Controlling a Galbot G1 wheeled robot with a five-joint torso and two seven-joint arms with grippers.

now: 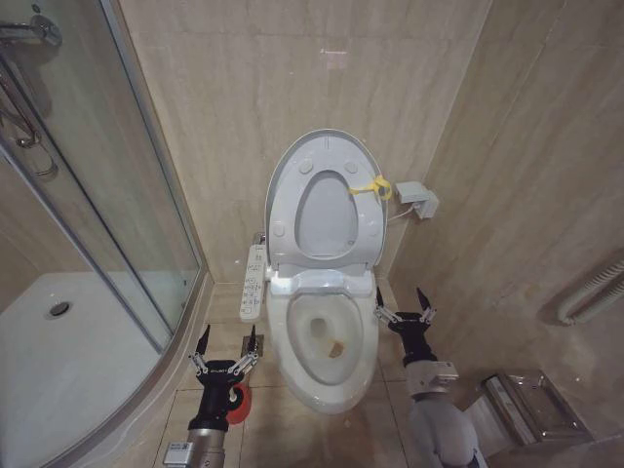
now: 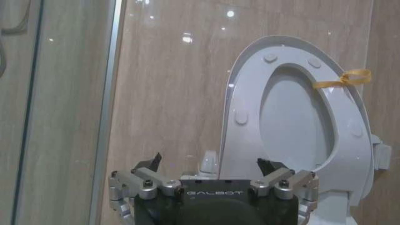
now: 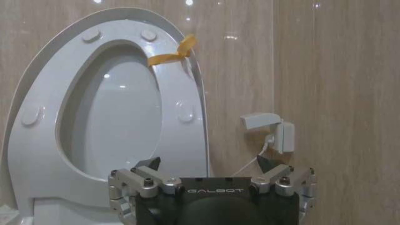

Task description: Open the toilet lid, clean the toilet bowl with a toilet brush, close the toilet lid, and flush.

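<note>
The toilet lid (image 1: 327,216) stands raised against the back wall, with the ring seat (image 1: 283,210) up in front of it and a yellow tag (image 1: 370,185) at the rim. Below it the toilet bowl (image 1: 280,341) lies uncovered, its button panel (image 1: 253,283) along the left side. My left gripper (image 1: 228,336) is open left of the bowl, holding nothing. The toilet brush's red holder (image 1: 239,400) peeks out beside that wrist; the handle is hidden. My right gripper (image 1: 400,297) is open right of the bowl. Both wrist views face the raised lid (image 2: 293,122) (image 3: 119,112).
A glass shower enclosure (image 1: 97,195) with a white tray (image 1: 58,361) fills the left side. A white wall socket box (image 1: 417,200) with a cable sits right of the lid. A metal rack (image 1: 531,400) is mounted low on the wall at the right, below a wall rail (image 1: 595,288).
</note>
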